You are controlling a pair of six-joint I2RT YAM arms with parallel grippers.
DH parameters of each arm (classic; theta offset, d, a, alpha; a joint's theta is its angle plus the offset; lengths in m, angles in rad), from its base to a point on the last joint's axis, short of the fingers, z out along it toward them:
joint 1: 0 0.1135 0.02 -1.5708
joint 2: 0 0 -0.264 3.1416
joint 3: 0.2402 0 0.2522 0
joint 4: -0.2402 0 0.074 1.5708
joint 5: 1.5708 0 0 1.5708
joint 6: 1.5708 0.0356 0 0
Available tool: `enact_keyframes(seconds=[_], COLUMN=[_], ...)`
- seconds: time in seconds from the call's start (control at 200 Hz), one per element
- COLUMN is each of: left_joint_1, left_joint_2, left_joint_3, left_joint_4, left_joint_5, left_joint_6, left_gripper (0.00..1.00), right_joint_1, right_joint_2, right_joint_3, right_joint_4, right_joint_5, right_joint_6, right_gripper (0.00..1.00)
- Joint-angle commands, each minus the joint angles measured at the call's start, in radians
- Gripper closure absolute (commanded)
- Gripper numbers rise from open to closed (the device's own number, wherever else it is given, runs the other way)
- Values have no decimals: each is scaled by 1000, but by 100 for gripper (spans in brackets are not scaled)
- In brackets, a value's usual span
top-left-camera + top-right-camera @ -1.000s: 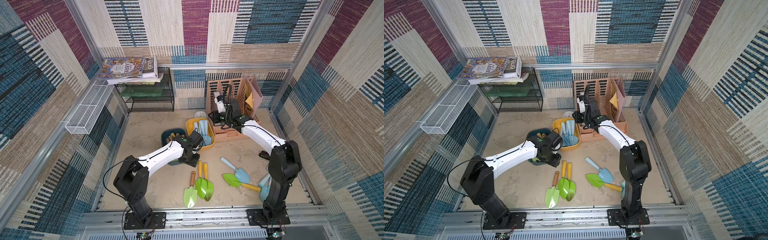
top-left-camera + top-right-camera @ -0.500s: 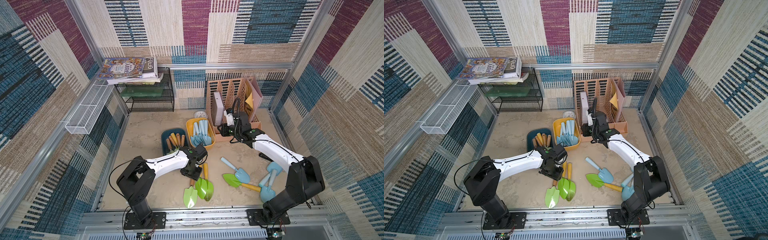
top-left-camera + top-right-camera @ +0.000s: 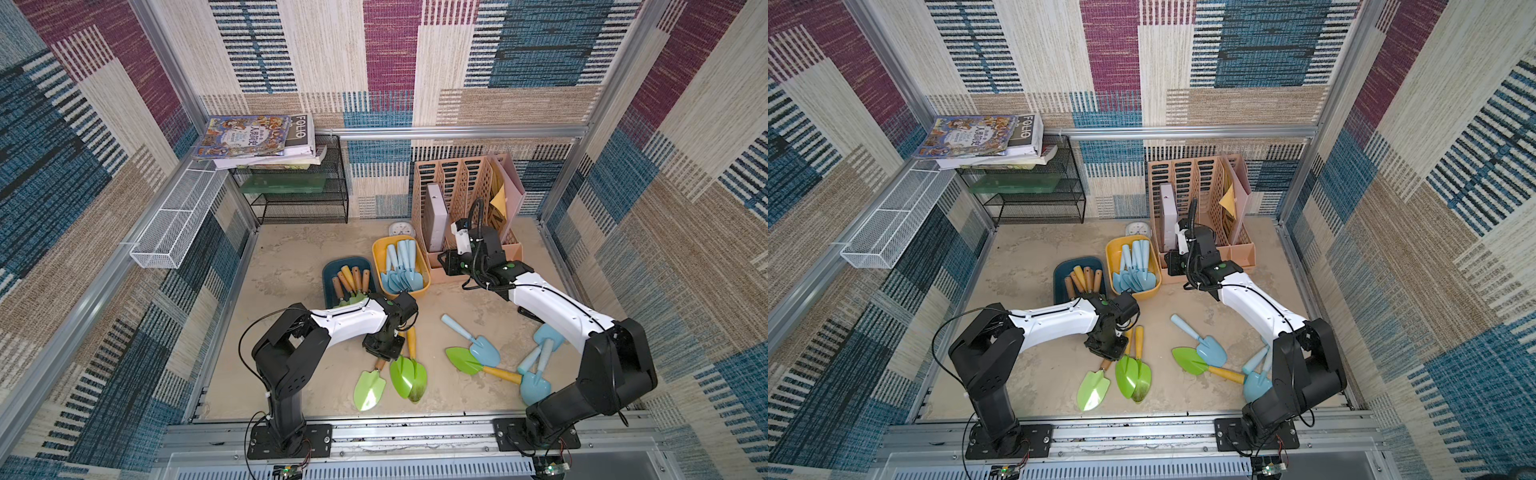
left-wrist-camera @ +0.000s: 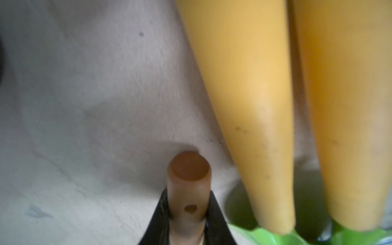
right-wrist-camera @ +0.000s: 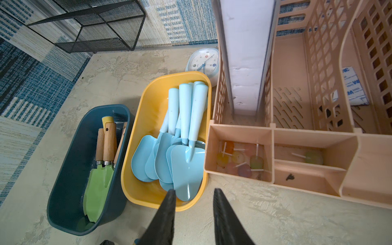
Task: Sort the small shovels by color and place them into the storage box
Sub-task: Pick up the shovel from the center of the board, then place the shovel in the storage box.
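Since last frame, left end effector [image 3: 382, 348] has dropped and closed: clenched on brown wooden handle [image 4: 188, 177] of green-bladed shovel [image 3: 369, 390]; right end effector [image 5: 194, 191] parted, empty.

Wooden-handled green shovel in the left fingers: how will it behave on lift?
Probably stiff: the wooden-handled shovel has a solid-looking handle and formed blade. The left fingers pinch near the handle's end, so the blade end may sag or swing. The round, smooth handle could rotate in the grip.
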Motion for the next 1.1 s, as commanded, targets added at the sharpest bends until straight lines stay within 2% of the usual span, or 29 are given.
enact_keyframes(seconds=[0.0,0.16,0.295,0.386,0.491,0.581,0.651,0.736,0.911,1.092], left_joint_1=[10,45,132,233,335,394,440,486,540,562], left_joint_2=[1,-74,-150,-178,-193,-198,-202,-210,-223,-232], left_joint_3=[52,200,327,377,401,405,397,386,381,390], left_joint_4=[-12,-80,-116,-108,-54,4,71,151,233,241], left_joint_5=[-21,-3,47,171,341,459,567,646,715,713], left_joint_6=[19,62,86,83,68,37,-11,-84,-155,-163], left_gripper=[100,100,100,100,100,100,100,100,100,100], right_joint_1=[-2,-17,-38,-52,-44,-1,50,110,186,211], right_joint_2=[-3,-11,-31,-46,-39,-1,39,87,167,233], right_joint_3=[6,16,15,0,-12,19,68,117,194,262], right_joint_4=[23,36,79,140,240,292,267,241,223,213], right_joint_5=[3,-44,-125,-218,-376,-508,-554,-591,-610,-641], right_joint_6=[-7,-7,10,42,93,102,66,22,-8,-25], right_gripper=[67,67,67,63,51,45,42,42,42,44])
